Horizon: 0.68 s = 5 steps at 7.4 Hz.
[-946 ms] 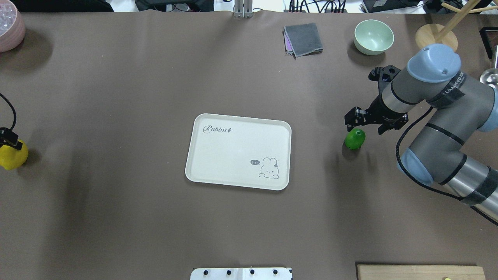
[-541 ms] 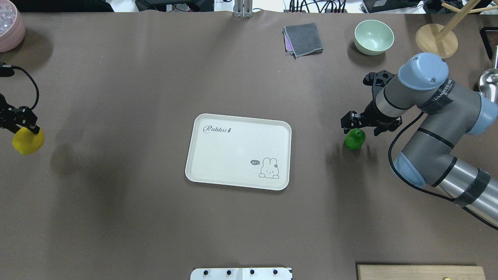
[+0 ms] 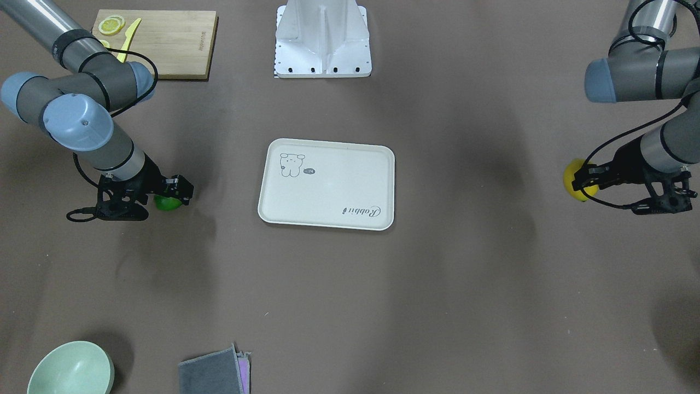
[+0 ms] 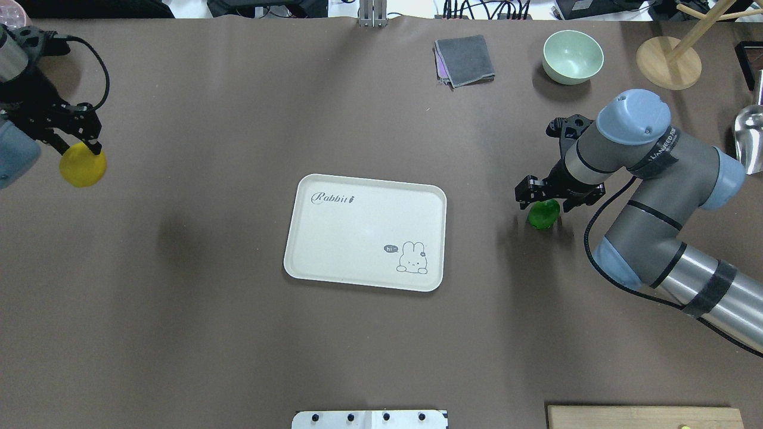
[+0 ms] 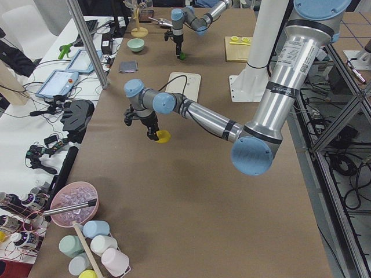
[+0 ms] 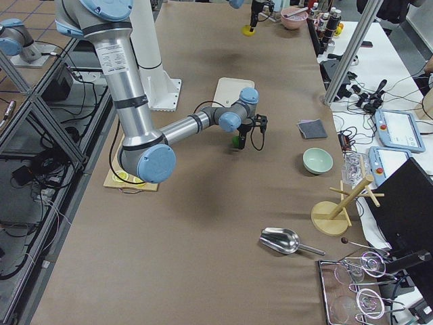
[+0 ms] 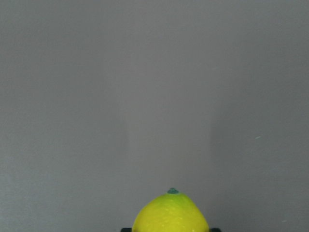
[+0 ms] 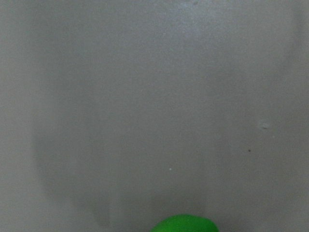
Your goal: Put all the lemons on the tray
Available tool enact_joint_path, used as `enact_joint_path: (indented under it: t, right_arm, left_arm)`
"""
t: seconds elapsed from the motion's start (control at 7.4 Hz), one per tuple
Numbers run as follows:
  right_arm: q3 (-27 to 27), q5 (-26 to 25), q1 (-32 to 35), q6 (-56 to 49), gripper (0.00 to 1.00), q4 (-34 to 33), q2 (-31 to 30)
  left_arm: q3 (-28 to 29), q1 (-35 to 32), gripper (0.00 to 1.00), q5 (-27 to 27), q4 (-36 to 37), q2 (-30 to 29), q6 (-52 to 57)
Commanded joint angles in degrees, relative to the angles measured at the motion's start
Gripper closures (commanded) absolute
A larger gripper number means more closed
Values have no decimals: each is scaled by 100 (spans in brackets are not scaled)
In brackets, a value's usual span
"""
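status: tray (image 4: 357,238) holds no fruit | left gripper (image 4: 80,152) clamped on yellow lemon (image 4: 82,168), held above desk (image 4: 238,345) far left for carrying | right gripper (image 4: 543,202) straddles green lemon (image 4: 542,215), closure unclear

I'm looking at a brown counter (image 4: 179,333) with the cream Rabbit tray (image 4: 357,238) flat at its middle. A green lemon (image 4: 543,214) sits on the counter well off the tray's right short end, on the robot's right. Past the tray's far edge, towards that same side, lie a folded grey cloth (image 4: 465,59), then a mint-green bowl (image 4: 573,56), then a round wooden stand base (image 4: 668,62). A metal scoop (image 4: 750,131) lies further right. On the tray's near side I see the white mount plate (image 4: 369,419) and, to its right, a wooden cutting board (image 4: 644,417).
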Motion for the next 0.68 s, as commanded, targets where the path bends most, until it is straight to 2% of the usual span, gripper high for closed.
enact_joint_path:
  t: [0.0, 0.14, 0.27, 0.54]
  right_arm:
    - [-21, 58, -46, -2, 24, 29, -13]
    - [40, 111, -46, 7, 39, 20, -39]
    - [84, 433, -20, 16, 51, 11, -74]
    - [207, 830, 190, 16, 58, -50, -136]
  left_arm:
    - [80, 11, 100, 13, 332, -481, -24]
    - [45, 11, 100, 5, 515, -665, -42]
    - [53, 11, 100, 5, 865, -989, -51]
    - [-51, -6, 100, -4, 1079, -1229, -338]
